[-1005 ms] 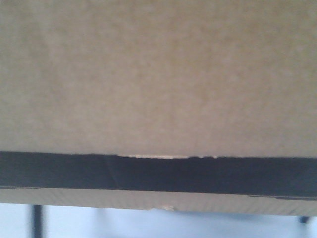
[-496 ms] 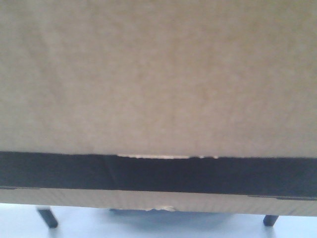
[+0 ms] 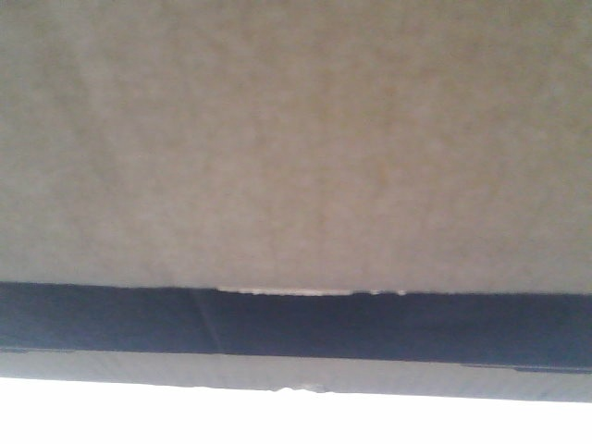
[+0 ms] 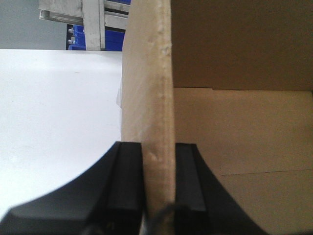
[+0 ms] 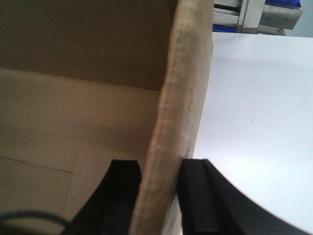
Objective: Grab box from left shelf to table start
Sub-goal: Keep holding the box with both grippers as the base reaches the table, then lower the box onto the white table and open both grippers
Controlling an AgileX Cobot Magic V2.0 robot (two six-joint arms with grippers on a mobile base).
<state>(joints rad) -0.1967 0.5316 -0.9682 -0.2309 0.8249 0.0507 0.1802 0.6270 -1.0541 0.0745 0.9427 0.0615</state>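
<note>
The brown cardboard box (image 3: 296, 148) fills nearly the whole front view, with a dark band (image 3: 296, 324) across its lower part. My left gripper (image 4: 159, 166) is shut on the box's left wall (image 4: 149, 98), one black finger outside and one inside. My right gripper (image 5: 161, 191) is shut on the box's right wall (image 5: 181, 98) in the same way. The box's bare inside (image 4: 244, 127) shows in both wrist views. The white table (image 4: 54, 122) lies under and beside the box. A metal shelf frame (image 4: 83, 19) with blue behind it stands at the table's far edge.
Silver metal rails with blue bins (image 5: 254, 12) stand beyond the table's far side in the right wrist view. White table surface (image 5: 264, 112) stretches to the right of the box. A grey wall (image 4: 24, 24) shows at the far left.
In the front view the strip under the box has turned plain bright white. The dark legs and the shadow seen there earlier are gone from view. The box itself keeps its place.
</note>
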